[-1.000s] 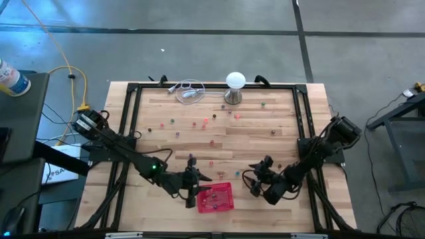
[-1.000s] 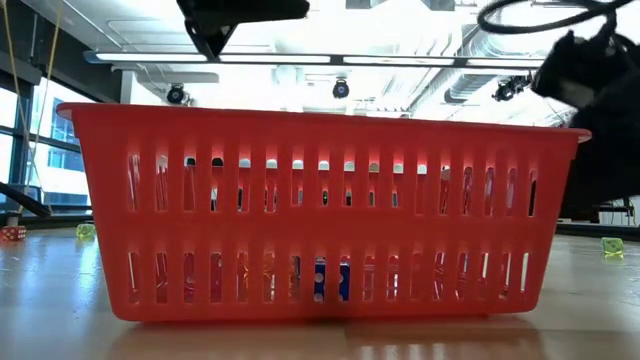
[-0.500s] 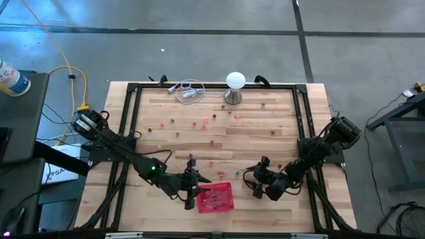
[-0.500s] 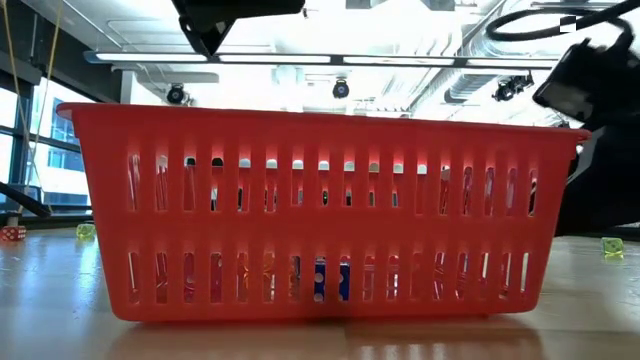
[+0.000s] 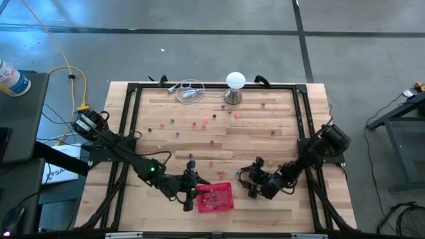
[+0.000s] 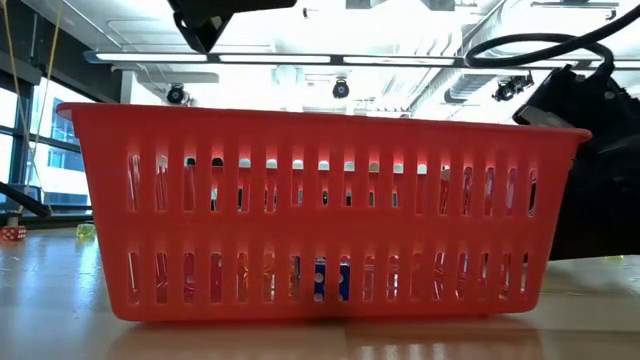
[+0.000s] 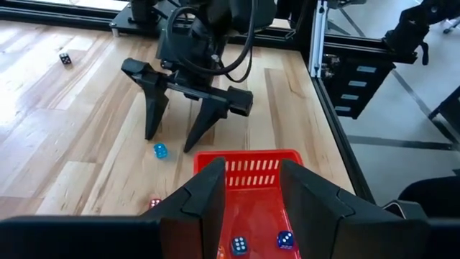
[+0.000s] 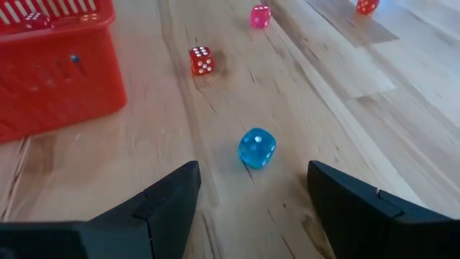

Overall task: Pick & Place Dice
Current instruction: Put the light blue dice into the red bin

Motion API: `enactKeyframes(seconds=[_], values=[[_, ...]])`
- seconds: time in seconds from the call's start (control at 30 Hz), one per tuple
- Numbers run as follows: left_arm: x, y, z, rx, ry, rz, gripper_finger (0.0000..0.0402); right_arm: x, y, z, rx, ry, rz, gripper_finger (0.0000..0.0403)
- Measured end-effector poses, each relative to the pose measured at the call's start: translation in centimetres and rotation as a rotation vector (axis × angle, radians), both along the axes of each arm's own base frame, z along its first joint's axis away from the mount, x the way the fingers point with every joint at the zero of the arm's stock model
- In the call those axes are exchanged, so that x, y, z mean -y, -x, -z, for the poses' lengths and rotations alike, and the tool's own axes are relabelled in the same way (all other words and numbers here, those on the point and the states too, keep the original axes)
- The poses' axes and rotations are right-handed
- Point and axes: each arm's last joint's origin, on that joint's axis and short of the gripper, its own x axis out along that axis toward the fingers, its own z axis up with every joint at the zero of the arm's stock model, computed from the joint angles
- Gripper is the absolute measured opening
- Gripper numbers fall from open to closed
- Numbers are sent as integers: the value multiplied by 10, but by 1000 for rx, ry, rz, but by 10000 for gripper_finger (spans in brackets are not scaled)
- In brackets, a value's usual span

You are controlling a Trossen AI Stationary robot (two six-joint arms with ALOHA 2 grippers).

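The red mesh basket (image 5: 216, 198) stands near the table's front edge, with several dice (image 7: 239, 244) lying in it. My left gripper (image 7: 251, 201) hovers open over the basket's left end (image 5: 194, 188), nothing between its fingers. Right of the basket, my right gripper (image 5: 251, 184) is low over the table and open, its fingers slanting down. A blue die (image 8: 256, 148) rests on the wood just ahead of the gap between those fingers, untouched. A red die (image 8: 201, 60) and a pink die (image 8: 259, 16) lie farther on.
More dice (image 5: 199, 123) are scattered over the table's far half. A white ball-topped stand (image 5: 235, 86) and a coiled cable (image 5: 189, 91) sit at the far edge. Black frame rails (image 5: 302, 126) run along both sides. A dark die (image 7: 65, 58) lies apart.
My right gripper has come down toward the table and the blue die, shifting a little toward the basket and rolling at the wrist, its fingers staying open. The basket, the dice and my left gripper have kept still.
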Motion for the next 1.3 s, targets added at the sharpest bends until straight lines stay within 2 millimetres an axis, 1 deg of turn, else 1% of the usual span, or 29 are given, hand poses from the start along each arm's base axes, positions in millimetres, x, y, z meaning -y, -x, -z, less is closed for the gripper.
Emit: enactKeyframes(seconds=[0.27, 0.4, 0.47, 0.63, 0.97, 1.07, 1.1, 1.2, 1.3], values=[[0, 0, 0, 0, 0, 0, 128, 10, -9, 0, -36, -10, -47, 254], [0, 0, 0, 0, 0, 0, 128, 12, -10, 0, -44, -12, -52, 253], [0, 0, 0, 0, 0, 0, 128, 12, -10, 0, -47, -8, -54, 247], [0, 0, 0, 0, 5, -2, 128, 13, -10, 1, -55, -1, -62, 202], [0, 0, 0, -1, 15, -4, 128, 15, -11, 1, -57, 1, -52, 76], [1, 0, 0, -1, 16, -3, 128, 15, -11, 1, -57, 2, -52, 43], [1, 1, 0, -1, 16, -2, 128, 16, -11, 1, -57, 2, -52, 38], [1, 1, 0, -2, 30, -7, 128, 17, -12, -1, -47, -5, -51, 37], [1, 1, 0, -3, 39, -10, 128, 16, -14, -15, -11, -10, -64, 37]])
